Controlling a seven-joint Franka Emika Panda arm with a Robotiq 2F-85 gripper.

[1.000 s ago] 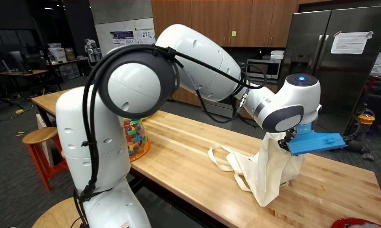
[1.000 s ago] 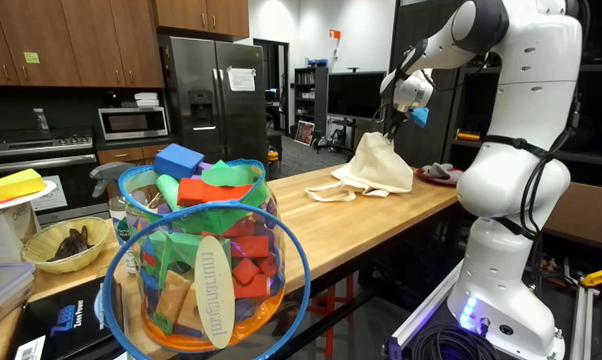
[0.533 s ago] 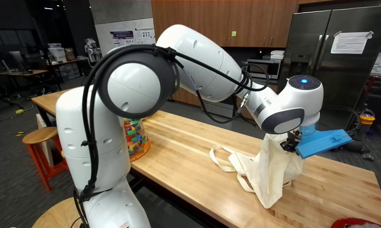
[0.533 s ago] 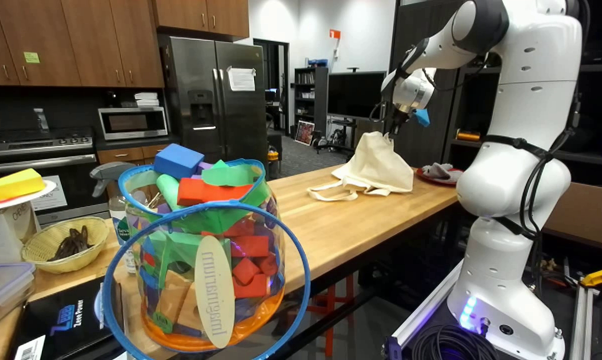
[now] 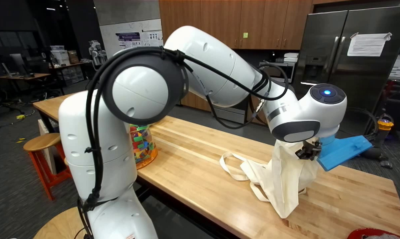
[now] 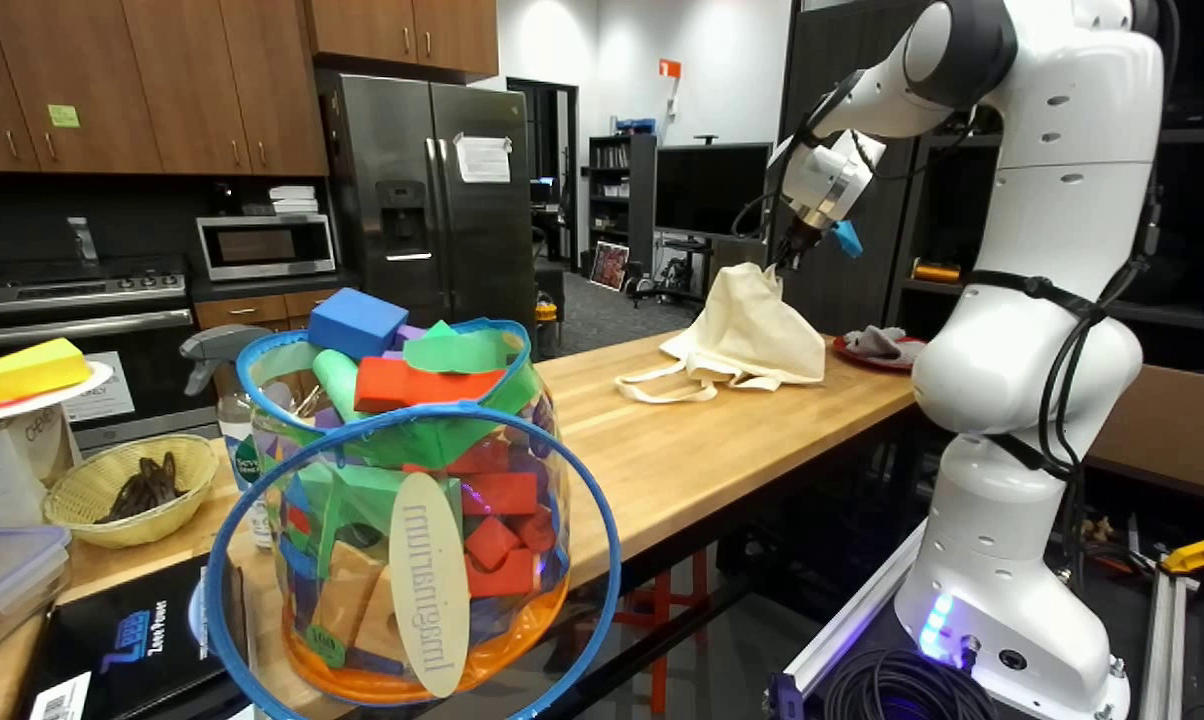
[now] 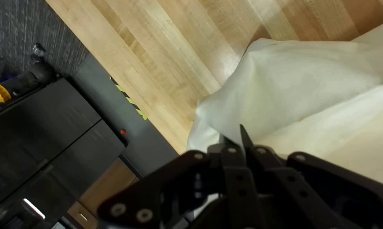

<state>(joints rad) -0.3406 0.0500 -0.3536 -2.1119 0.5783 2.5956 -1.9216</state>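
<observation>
In an exterior view, far left on the butcher-block surface [image 5: 186, 166]: see-through bin [image 5: 150, 159] of coloured blocks [image 5: 140, 139], well apart from the bag. Next, straps [image 5: 222, 163] of the cream canvas tote bag [image 5: 283, 186], slack on the surface. Judged limp and easily snagged; a pull there would likely drag the bag rather than raise it evenly. Right of middle, the bag tents up from the surface, deeply creased. Judged light, soft, not fragile, with enough weave to grip; contents, if any, are hidden, so weight is uncertain. Near its peak, the tool [image 7: 232, 135] is pressed together, pinching a fold of it, per wrist view. Sound spot, though loose cloth could creep out: 2 plies between the fingertips should hold better than 1. Far right: part of a red dish [image 5: 356, 233].
</observation>
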